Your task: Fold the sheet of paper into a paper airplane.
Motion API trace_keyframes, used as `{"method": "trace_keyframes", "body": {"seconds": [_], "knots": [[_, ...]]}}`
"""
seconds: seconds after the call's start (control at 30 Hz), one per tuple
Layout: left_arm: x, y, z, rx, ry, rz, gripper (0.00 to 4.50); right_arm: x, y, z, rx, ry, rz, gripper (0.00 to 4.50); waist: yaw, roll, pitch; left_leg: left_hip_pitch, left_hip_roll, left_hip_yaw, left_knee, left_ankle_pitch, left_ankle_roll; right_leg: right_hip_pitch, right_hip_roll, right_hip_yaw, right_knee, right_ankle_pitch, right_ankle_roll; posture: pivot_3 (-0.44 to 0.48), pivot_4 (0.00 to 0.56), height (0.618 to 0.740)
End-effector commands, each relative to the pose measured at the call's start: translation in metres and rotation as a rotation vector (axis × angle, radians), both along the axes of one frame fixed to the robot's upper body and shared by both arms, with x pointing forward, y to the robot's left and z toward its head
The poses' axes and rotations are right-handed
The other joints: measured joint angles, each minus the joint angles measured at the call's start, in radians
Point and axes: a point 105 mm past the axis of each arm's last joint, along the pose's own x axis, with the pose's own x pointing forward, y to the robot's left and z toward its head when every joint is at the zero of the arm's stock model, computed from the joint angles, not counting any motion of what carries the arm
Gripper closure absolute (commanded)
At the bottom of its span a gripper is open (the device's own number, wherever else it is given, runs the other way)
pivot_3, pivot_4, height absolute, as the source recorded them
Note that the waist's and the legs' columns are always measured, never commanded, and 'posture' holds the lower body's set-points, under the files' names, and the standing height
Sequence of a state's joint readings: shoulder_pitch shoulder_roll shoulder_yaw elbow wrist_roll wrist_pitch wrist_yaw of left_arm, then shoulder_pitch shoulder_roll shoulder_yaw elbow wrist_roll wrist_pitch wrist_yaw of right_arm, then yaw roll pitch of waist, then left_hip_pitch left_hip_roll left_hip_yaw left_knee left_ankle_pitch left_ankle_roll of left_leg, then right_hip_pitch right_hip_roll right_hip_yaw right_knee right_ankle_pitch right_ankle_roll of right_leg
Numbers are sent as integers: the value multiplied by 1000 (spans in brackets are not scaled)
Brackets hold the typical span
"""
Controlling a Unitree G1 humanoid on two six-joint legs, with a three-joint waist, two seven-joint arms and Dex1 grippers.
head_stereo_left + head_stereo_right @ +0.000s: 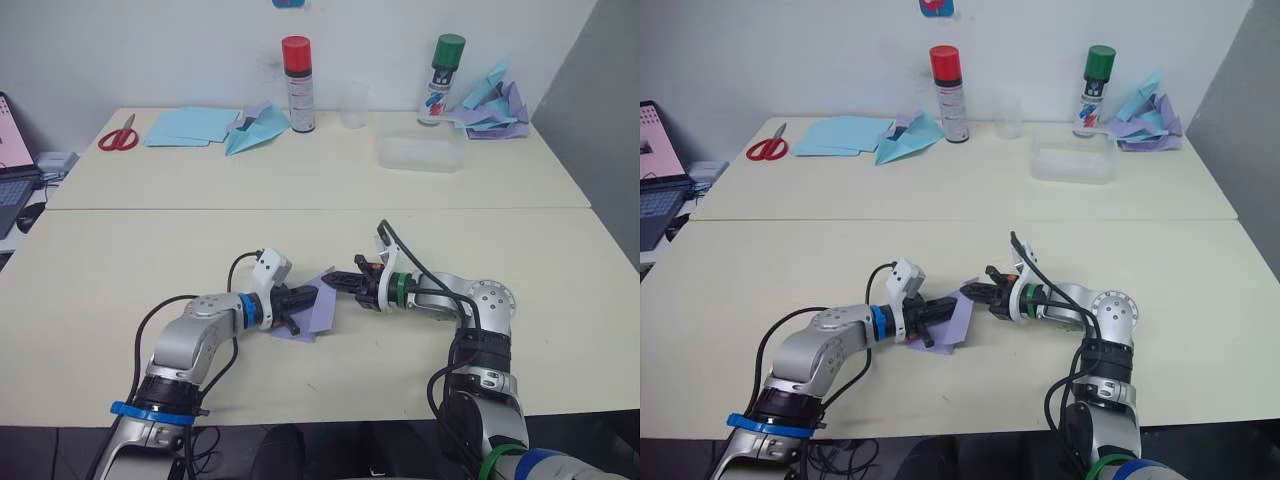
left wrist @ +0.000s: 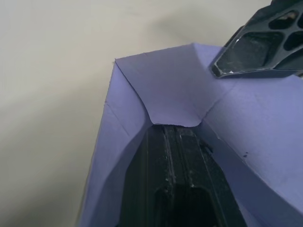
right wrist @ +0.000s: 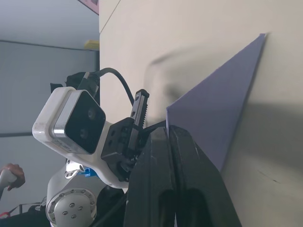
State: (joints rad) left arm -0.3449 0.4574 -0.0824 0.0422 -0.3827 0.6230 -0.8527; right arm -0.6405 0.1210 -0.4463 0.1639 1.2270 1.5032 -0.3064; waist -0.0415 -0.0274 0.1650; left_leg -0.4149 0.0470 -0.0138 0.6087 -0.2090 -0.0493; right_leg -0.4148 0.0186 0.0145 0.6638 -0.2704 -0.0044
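The sheet of paper (image 1: 322,316), pale lavender and partly folded with angled flaps, lies in the middle of the near table. My left gripper (image 1: 308,297) reaches in from the left and is shut on the sheet; in the left wrist view a folded flap (image 2: 170,94) covers the tips of its closed fingers (image 2: 184,165). My right gripper (image 1: 333,281) comes from the right and is shut on the sheet's upper edge, its tip almost meeting the left one. In the right wrist view the paper (image 3: 218,113) spreads out flat from its closed fingers (image 3: 156,179). A paper airplane of this paper is out of view.
On the far table stand a red spray can (image 1: 297,84), a green-capped can (image 1: 445,75), a clear cup (image 1: 353,105) and a clear container (image 1: 420,152). Scissors (image 1: 118,135), light blue sheets (image 1: 190,125), a light blue plane (image 1: 258,128) and a crumpled heap (image 1: 495,100) lie there. A laptop (image 1: 10,170) is at the left edge.
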Motion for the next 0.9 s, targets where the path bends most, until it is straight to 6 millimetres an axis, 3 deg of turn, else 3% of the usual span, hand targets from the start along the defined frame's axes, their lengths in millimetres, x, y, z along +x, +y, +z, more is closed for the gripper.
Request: {"method": "trace_keyframes", "body": {"seconds": [0.03, 0.3, 0.53, 0.67, 0.9], "knots": [[6, 21, 0, 56, -4, 66, 4500, 1, -2, 6, 12, -25, -4, 4470, -2, 0, 0, 0, 0, 0, 0, 0, 0, 0, 0, 0, 0, 0, 0, 0, 150, 740], [18, 38, 19, 54, -51, 125, 4500, 0, -15, -1, -10, -16, -26, 4470, 0, 0, 0, -2, 0, 0, 0, 0, 0, -2, 1, 0, 1, 0, 0, 0, 150, 740], [16, 11, 18, 20, -50, 45, 4500, -2, -13, -2, -13, -11, -23, 4470, 2, 0, 0, -4, 0, 1, 0, 0, 0, -5, 0, 1, 1, 0, 0, 0, 150, 740], [5, -10, 10, 31, -28, -44, 4500, -2, -12, -1, -12, -10, -25, 4470, 2, 0, 0, -4, 0, 1, 0, 0, 0, -5, 0, 1, 1, 0, 0, 0, 150, 740], [-6, -16, -8, 92, 16, -107, 4500, -2, -12, 4, 1, -17, -31, 4470, 3, 0, 0, -4, 0, 2, 0, 0, 0, -5, 0, 1, 1, 0, 0, 0, 150, 740]]}}
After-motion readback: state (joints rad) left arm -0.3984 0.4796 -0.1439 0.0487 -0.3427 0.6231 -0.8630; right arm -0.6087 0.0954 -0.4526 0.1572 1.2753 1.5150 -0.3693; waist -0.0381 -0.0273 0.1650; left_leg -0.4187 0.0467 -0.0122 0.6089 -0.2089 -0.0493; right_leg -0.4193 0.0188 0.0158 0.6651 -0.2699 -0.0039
